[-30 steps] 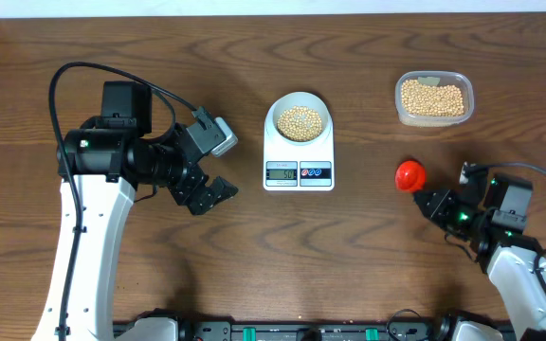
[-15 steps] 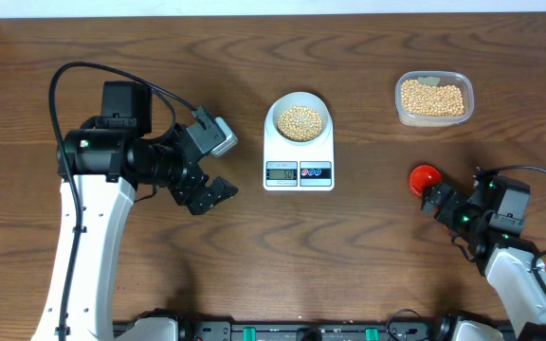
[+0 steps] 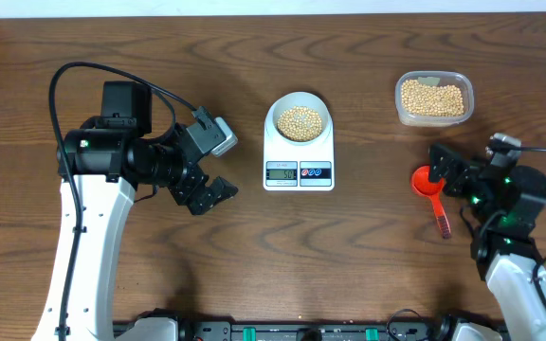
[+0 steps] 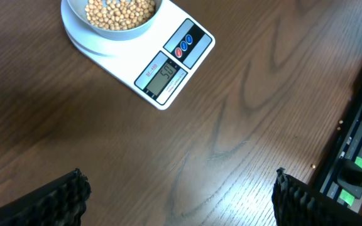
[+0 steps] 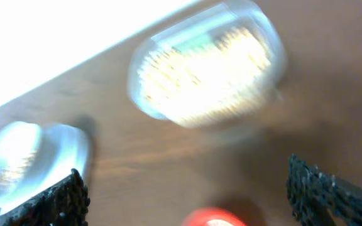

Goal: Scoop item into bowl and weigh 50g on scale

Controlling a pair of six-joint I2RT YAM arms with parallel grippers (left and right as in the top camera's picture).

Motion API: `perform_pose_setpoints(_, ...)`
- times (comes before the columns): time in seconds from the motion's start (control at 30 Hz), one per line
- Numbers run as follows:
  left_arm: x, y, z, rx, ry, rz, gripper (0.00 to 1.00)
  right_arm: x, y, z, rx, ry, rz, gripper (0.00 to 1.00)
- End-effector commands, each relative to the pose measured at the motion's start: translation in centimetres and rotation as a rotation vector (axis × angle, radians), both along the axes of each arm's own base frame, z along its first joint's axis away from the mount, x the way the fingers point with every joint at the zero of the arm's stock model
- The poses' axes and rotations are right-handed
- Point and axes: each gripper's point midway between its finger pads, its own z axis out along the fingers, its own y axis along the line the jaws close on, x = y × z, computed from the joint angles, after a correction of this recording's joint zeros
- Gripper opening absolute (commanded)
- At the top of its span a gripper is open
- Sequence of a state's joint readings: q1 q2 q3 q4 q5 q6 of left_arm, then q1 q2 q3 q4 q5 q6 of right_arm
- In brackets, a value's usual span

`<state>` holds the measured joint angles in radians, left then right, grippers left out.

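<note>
The right tool [image 3: 442, 169] stood wide open and empty, right by the red scoop [image 3: 427, 179] lying on the desk [image 3: 349, 265] near the right edge. The left tool [image 3: 218, 197] was wide open and empty too, nearer the left edge. The bowl [image 3: 271, 121] of beans [image 3: 299, 121] sat on the scale [image 3: 299, 172] mid-desk, with a clear tub [image 3: 398, 99] near the far right corner.

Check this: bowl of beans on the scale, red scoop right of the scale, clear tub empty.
Wrong on the tub: the overhead view shows the clear tub holding beans, not empty. The bowl of beans is on the scale, and the red scoop lies right of it.
</note>
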<state>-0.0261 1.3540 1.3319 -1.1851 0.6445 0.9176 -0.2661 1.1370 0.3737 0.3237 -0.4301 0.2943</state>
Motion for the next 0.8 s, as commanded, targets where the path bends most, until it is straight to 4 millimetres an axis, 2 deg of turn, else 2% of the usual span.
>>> perform_pose_setpoints(0.0,-0.1,0.1,0.0,0.005,-0.005,-0.006,0.95,-0.5,2.9,5.1,0.004,-0.176,0.17,0.99)
perform_pose_setpoints(0.1,0.0,0.1,0.0,0.005,-0.005,-0.006,0.95,-1.4,3.0,8.6,-0.018,-0.283,0.166,0.99)
perform_pose_setpoints(0.27,0.0,0.1,0.0,0.005,-0.005,-0.006,0.95,-3.0,2.5,12.8,-0.083,-0.415,0.108,0.99)
perform_pose_setpoints(0.47,0.0,0.1,0.0,0.005,-0.005,-0.006,0.95,-3.7,2.5,13.4,-0.107,-0.434,0.101,0.99)
perform_pose_setpoints(0.67,0.0,0.1,0.0,0.005,-0.005,-0.006,0.95,-3.8,2.9,11.8,-0.075,-0.366,0.123,0.99)
perform_pose_setpoints(0.77,0.0,0.1,0.0,0.005,-0.005,-0.006,0.95,-3.9,2.9,12.0,-0.071,-0.37,0.123,0.99)
